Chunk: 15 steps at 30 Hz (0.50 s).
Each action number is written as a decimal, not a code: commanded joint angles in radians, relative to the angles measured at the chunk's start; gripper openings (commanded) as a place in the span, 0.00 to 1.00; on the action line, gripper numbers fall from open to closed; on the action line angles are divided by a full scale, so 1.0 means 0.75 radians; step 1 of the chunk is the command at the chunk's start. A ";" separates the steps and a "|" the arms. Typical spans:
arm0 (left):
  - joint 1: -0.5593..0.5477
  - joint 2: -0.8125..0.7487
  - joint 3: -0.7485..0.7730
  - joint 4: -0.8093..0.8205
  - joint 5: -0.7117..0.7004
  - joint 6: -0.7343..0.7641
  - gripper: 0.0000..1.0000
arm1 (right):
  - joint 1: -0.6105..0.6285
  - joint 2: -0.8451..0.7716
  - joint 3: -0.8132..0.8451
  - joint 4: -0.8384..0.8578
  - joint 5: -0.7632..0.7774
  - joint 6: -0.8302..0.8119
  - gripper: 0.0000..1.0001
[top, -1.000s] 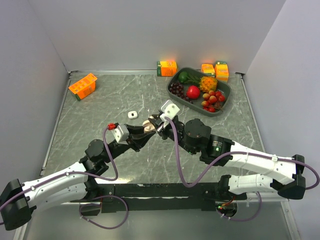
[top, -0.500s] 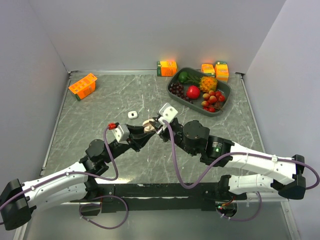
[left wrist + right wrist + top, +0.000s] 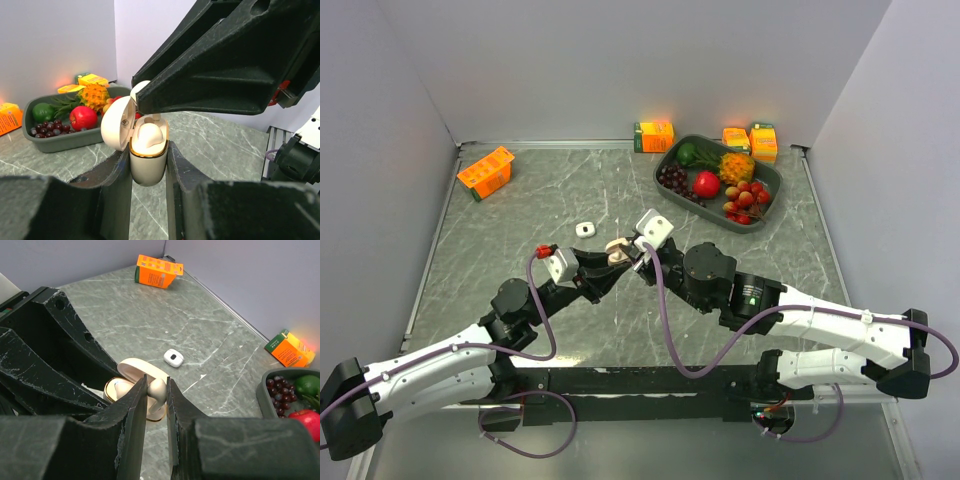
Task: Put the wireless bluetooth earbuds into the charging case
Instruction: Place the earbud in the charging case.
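Observation:
My left gripper (image 3: 149,162) is shut on a beige charging case (image 3: 148,159) with a gold rim, its lid (image 3: 118,125) hinged open; it holds it above the table. One beige earbud (image 3: 148,136) sits in the case. My right gripper (image 3: 155,390) is shut on a second beige earbud (image 3: 156,389), stem pointing down into the open case (image 3: 131,392). In the top view the two grippers meet over the case (image 3: 617,250) at mid-table. A closed white case (image 3: 585,229) lies on the table behind them; it also shows in the right wrist view (image 3: 173,358). No white earbuds are in view.
A grey tray (image 3: 769,209) of fruit stands at the back right. Orange cartons lie at the back left (image 3: 485,171), at the back middle (image 3: 654,135) and behind the tray (image 3: 751,140). Grey walls close in the marble table (image 3: 520,230).
The right gripper has shifted slightly left and closer over the case held by the left gripper. The left arm has stayed nearly still.

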 commanded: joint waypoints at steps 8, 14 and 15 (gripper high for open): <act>-0.006 -0.023 0.071 0.040 -0.004 -0.025 0.01 | 0.011 0.000 -0.012 0.045 0.034 -0.003 0.00; -0.006 -0.033 0.065 0.042 -0.012 -0.029 0.01 | 0.009 0.008 -0.014 0.049 0.034 0.009 0.00; -0.006 -0.035 0.065 0.042 -0.010 -0.029 0.01 | 0.011 0.010 -0.014 0.051 0.038 0.009 0.00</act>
